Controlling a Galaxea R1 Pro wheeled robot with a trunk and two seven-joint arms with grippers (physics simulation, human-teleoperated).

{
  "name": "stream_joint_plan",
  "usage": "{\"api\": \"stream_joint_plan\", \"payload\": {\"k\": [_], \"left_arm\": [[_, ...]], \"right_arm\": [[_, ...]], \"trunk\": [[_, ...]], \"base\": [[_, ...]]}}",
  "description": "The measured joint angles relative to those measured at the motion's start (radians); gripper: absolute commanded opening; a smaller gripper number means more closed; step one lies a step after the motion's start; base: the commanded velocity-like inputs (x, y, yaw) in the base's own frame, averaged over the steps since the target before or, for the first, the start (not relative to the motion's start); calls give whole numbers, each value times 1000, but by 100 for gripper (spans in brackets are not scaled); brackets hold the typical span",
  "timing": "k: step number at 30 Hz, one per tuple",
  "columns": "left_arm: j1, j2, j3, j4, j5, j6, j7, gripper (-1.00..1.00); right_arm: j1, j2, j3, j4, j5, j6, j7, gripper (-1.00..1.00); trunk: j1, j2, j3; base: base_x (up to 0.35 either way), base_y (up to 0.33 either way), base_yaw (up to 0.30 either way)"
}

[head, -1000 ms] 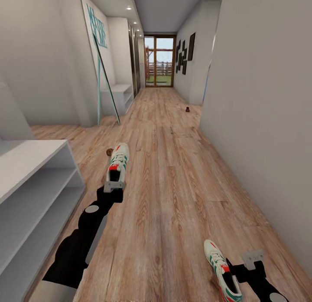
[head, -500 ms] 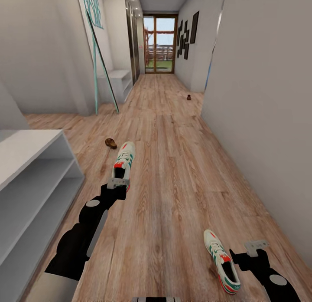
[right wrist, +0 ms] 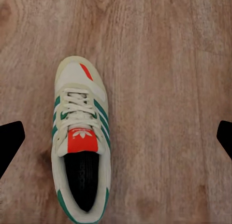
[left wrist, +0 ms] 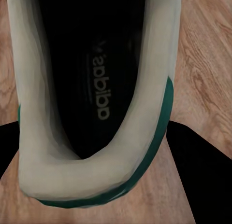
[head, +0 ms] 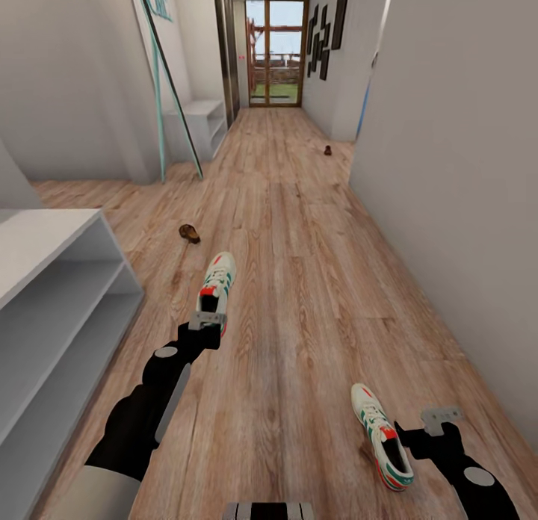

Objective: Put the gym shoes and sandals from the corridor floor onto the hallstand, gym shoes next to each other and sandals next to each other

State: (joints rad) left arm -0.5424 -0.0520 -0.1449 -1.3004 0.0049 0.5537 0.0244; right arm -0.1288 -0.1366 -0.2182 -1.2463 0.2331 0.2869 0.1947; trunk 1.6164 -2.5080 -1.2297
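Observation:
My left gripper [head: 207, 320] is shut on the heel of one white gym shoe [head: 215, 282], whose toe points down the corridor. In the left wrist view the shoe's dark opening [left wrist: 96, 79] lies between the two black fingers. The other gym shoe [head: 381, 444] [right wrist: 82, 142] lies on the corridor floor [head: 299, 296] at the near right. My right gripper [head: 441, 419] [right wrist: 118, 137] hangs open just to its right, holding nothing. One brown sandal [head: 189, 233] lies on the floor beyond the held shoe, and a second sandal [head: 327, 151] lies far up the corridor by the right wall. The pale grey hallstand [head: 45, 240] stands at my left.
A grey wall [head: 463, 169] runs close along the right. A teal-framed panel [head: 161, 79] leans on the left wall, with a small white bench [head: 200, 116] behind it. A glass door [head: 273, 49] closes the far end of the corridor.
The view has tilted down toward the near floor. The left gripper has drawn the gym shoe back from the near sandal, which now lies well beyond its toe. The right gripper keeps its place beside the other shoe.

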Motion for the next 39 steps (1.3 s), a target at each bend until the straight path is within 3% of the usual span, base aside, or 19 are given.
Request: {"api": "stream_joint_plan", "payload": {"k": [3, 6, 8, 11, 14, 22, 29, 39], "left_arm": [[-14, 0, 0, 2, -1, 1, 1, -100], [-25, -1, -1, 2, 1, 1, 0, -100], [-29, -3, -1, 2, 2, 1, -1, -100], [-32, -8, -2, 2, 3, 1, -3, -100], [-37, -10, -2, 2, 3, 1, -6, -100], [-70, -16, -4, -6, 4, 1, -7, -100], [-71, -35, -5, -10, 4, 2, -7, -100], [-67, -36, -4, -11, 3, 2, -7, -100]], "right_arm": [[-29, 2, 2, -17, -1, 3, 0, 100], [-107, 3, 3, -24, -1, 7, 5, 100], [-160, 4, 4, -14, 0, 15, 32, 100], [-185, 5, 4, 27, 2, 27, 84, 100], [-193, 5, 3, 107, 4, 27, 124, 100], [-197, -1, 0, 340, 6, -13, 143, 100], [-198, -2, 2, 374, 7, -63, 144, 100], [-198, -3, -2, 371, 8, -115, 143, 100]], "trunk": [[1, -1, -12], [3, -1, -23], [4, -2, -31], [5, -3, -43], [6, -3, -54], [10, -5, -85], [13, -7, -115], [17, -9, -160]], "base": [[0, 0, 0], [0, 0, 0], [0, 0, 0], [0, 0, 0], [0, 0, 0], [0, 0, 0], [0, 0, 0], [0, 0, 0]]}}
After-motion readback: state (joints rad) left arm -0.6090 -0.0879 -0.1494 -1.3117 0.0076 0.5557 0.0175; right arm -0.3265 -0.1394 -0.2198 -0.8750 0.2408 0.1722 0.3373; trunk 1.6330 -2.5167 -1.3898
